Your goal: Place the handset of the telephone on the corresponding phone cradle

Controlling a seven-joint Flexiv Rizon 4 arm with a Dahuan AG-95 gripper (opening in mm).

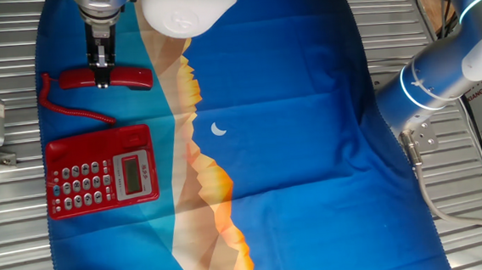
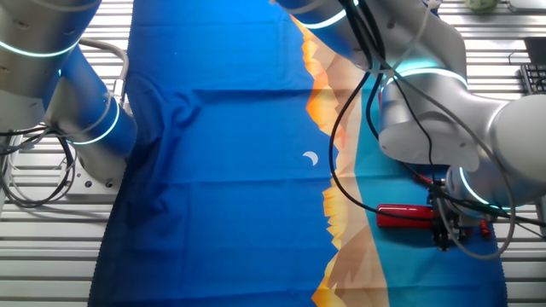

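Handset at the claw: glossy red. Phone below it: red, grey buttons. Cloth: blue, orange mountain band.

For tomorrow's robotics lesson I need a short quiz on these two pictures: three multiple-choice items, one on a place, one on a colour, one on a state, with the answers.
1. Where does the handset lie?
A. on the phone cradle
B. on the cloth, apart from the base
C. off the table

2. What colour is the telephone?
A. red
B. black
C. white

3. How does the tool stand to the handset?
A. far off to one side
B. under it
C. down at its middle, fingers either side

Answers: 1 B, bare cloth shows between handset and base. 2 A, base and handset are both red. 3 C, the tool straddles the handset's middle.
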